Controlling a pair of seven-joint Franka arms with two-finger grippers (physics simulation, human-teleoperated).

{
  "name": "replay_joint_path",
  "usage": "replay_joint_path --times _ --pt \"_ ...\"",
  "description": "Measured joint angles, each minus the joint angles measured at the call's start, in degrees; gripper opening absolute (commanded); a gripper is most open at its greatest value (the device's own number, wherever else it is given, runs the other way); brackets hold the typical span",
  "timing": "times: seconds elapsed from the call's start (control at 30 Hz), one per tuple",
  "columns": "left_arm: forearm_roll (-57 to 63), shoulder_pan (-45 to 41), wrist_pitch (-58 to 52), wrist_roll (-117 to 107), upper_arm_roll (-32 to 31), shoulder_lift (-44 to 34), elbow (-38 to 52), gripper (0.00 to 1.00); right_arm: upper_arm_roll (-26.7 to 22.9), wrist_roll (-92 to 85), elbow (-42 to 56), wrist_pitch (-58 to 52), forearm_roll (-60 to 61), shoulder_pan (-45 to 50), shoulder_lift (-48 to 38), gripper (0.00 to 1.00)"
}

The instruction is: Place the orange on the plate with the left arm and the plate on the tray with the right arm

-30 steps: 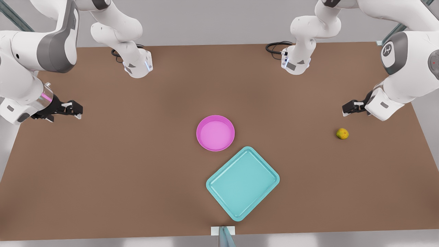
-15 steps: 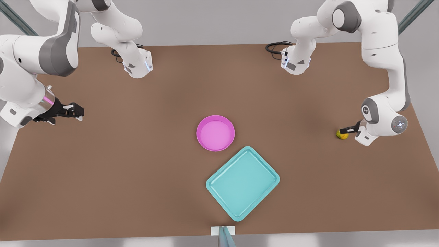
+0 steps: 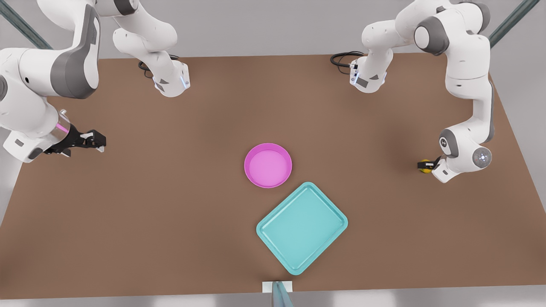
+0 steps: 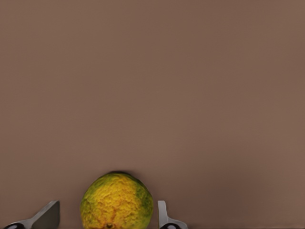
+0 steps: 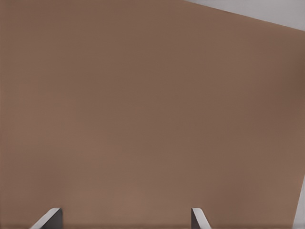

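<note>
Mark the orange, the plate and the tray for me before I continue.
orange (image 4: 116, 201): left wrist view, middle of its bumpy skin.
plate (image 3: 268, 165): front view, bare centre of the dish.
tray (image 3: 302, 228): front view, bare floor at its middle.

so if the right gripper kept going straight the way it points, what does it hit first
Probably nothing soon: the right gripper points across bare table toward the front view's right, and the plate seems slightly off that line, though depth is unclear.

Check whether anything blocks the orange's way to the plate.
Nothing visible does. The orange sits between the left gripper's open fingers at the front view's right; only bare table separates it from the plate.
</note>
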Motion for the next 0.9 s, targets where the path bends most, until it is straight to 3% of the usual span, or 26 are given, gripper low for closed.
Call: replay_joint_path --times 0.23,0.3,0.5,0.53,0.7,0.83,0.9 --pt "-0.3 0.2 0.1 3.0 -0.1 1.9 0.1 1.00 -0.1 -0.1 0.0 0.0 0.2 0.0 0.3 1.00" --pt "-0.4 0.2 0.2 3.6 -0.1 1.9 0.1 0.84 -0.1 -0.1 0.0 0.0 0.2 0.0 0.4 1.00" --pt "-0.5 0.2 0.2 4.9 -0.1 1.6 0.2 0.77 -0.2 -0.2 0.0 0.0 0.5 0.0 0.6 1.00" --pt "-0.4 0.2 0.3 5.0 -0.1 1.5 0.3 0.65 -0.2 -0.2 0.0 0.0 0.5 0.0 0.6 1.00" --pt "0.0 -0.1 0.3 4.9 -0.4 0.6 0.4 0.64 -0.4 -0.3 0.0 0.0 0.7 0.0 0.8 1.00" --pt "0.0 -11.0 -4.1 1.4 -3.8 -6.3 1.4 0.65 -0.4 -0.3 0.0 0.0 0.7 0.0 1.0 1.00" --pt "0.0 -21.2 -8.6 -2.1 -5.1 -6.8 7.5 0.65 -0.4 -0.3 0.0 0.1 0.7 0.0 1.1 1.00"
